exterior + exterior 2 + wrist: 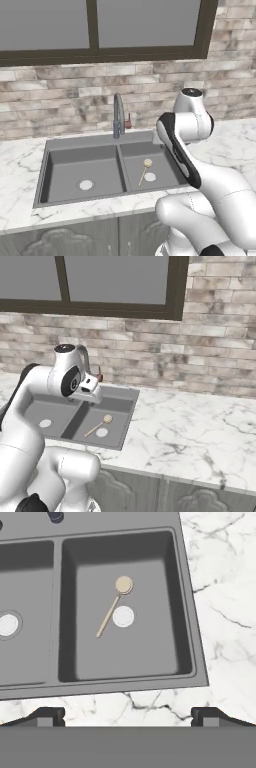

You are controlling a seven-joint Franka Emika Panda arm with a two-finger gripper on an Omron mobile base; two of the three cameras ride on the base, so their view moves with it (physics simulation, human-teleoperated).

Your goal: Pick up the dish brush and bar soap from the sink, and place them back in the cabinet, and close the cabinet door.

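Bench [225,612]: white veined marble, smooth. Sink [187,602]: dark grey, matte, double basin. Brush [111,611] lies flat in the right basin, just beside the round drain [123,617]; thin tan wooden handle, small round pale head. Hand [128,716] hangs above the sink's near rim, jaws wide, empty. In the hand view, brush sits at 12 o'clock; long axis runs 1 to 7 o'clock.
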